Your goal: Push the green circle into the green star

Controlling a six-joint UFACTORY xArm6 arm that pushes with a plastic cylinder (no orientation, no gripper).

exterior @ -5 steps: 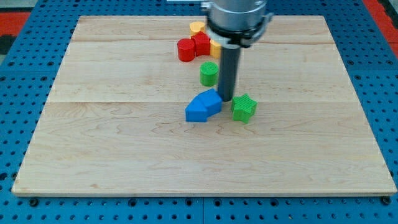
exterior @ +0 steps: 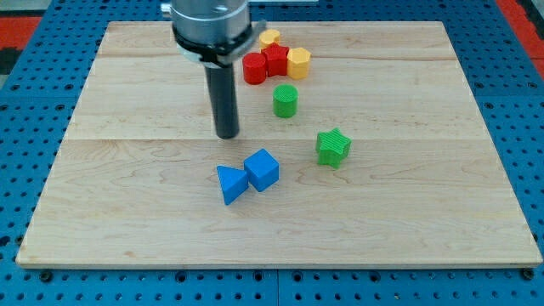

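Spanning nearly the whole view, wooden bench (exterior: 127, 212), dark rod with no claw, my tip (exterior: 227, 135) touching nothing, left of green circle (exterior: 286, 100), green star (exterior: 333, 147) lower right of it, bare wood between them, blue cube (exterior: 262, 169) touching blue triangle (exterior: 230, 184)

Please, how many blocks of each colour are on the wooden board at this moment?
Green: 2, circle and star
Blue: 2, triangle and cube
Red: 2, cylinder and another block, shape unclear
Yellow: 2, hexagon and a partly hidden block
Total: 8
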